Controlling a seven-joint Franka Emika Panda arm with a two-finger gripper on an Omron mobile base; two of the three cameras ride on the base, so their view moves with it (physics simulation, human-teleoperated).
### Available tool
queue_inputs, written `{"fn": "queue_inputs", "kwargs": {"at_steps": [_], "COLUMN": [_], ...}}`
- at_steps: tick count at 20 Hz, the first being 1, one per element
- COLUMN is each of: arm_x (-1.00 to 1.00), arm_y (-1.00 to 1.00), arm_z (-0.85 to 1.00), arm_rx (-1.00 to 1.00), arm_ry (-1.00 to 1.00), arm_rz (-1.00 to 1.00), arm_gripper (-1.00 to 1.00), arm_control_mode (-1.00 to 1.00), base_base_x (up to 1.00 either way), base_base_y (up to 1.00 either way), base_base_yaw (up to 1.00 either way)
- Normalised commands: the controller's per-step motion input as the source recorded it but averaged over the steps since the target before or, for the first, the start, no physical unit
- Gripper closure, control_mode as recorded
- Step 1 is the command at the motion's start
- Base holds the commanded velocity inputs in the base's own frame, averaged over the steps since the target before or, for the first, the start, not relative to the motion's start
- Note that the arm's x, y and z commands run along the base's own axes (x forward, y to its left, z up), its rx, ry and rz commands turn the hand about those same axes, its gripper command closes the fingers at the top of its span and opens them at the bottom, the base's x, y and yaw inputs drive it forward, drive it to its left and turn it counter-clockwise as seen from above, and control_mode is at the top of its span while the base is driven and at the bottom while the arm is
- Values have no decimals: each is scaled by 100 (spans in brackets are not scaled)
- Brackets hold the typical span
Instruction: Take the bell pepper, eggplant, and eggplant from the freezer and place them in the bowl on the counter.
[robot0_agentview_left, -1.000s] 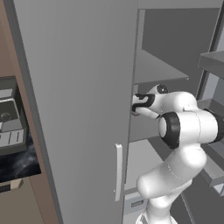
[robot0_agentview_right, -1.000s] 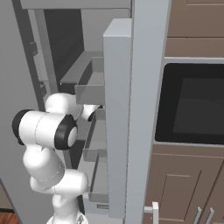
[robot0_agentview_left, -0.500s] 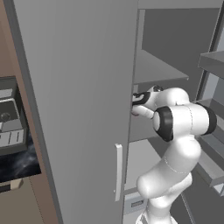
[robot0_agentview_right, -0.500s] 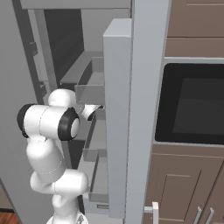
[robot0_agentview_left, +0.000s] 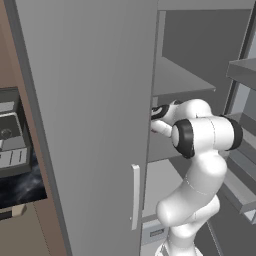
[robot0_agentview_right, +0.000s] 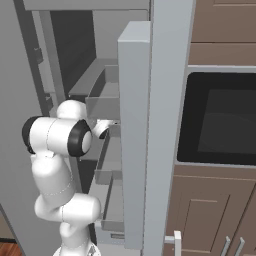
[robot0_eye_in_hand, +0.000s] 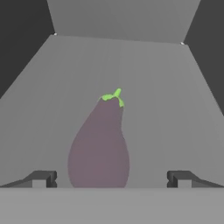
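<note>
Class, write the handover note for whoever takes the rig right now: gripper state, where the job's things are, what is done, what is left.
Gripper: open, holding nothing, inside the freezer.
Eggplant: lying on a grey freezer shelf, between the two fingertips, green stem pointing away from the hand.
Done: freezer door stands open, arm reached onto the shelf.
Left: close on this eggplant, carry it to the bowl on the counter, then fetch the bell pepper and the other eggplant.

Bare shelf (robot0_eye_in_hand: 175, 100) flanks the eggplant (robot0_eye_in_hand: 99, 146); freezer (robot0_eye_in_hand: 118, 19) wall behind.
</note>
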Motion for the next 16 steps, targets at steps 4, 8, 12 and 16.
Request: {"fn": "queue_inputs", "kwargs": {"at_steps": [4, 8, 12, 16], "arm_x": [1, 11, 13, 11], "arm_y": [3, 12, 3, 0], "arm_z": [-4, -7, -4, -5], "arm_rx": [0, 0, 0, 0], "arm_ry": [0, 0, 0, 0], "arm_rz": [0, 0, 0, 0], "arm_gripper": [-100, -100, -100, -100], "arm_control_mode": [-100, -100, -100, -100], "base_base_x": [0, 0, 0, 0], "base_base_y": [0, 0, 0, 0], "base_base_yaw": [0, 0, 0, 0]}}
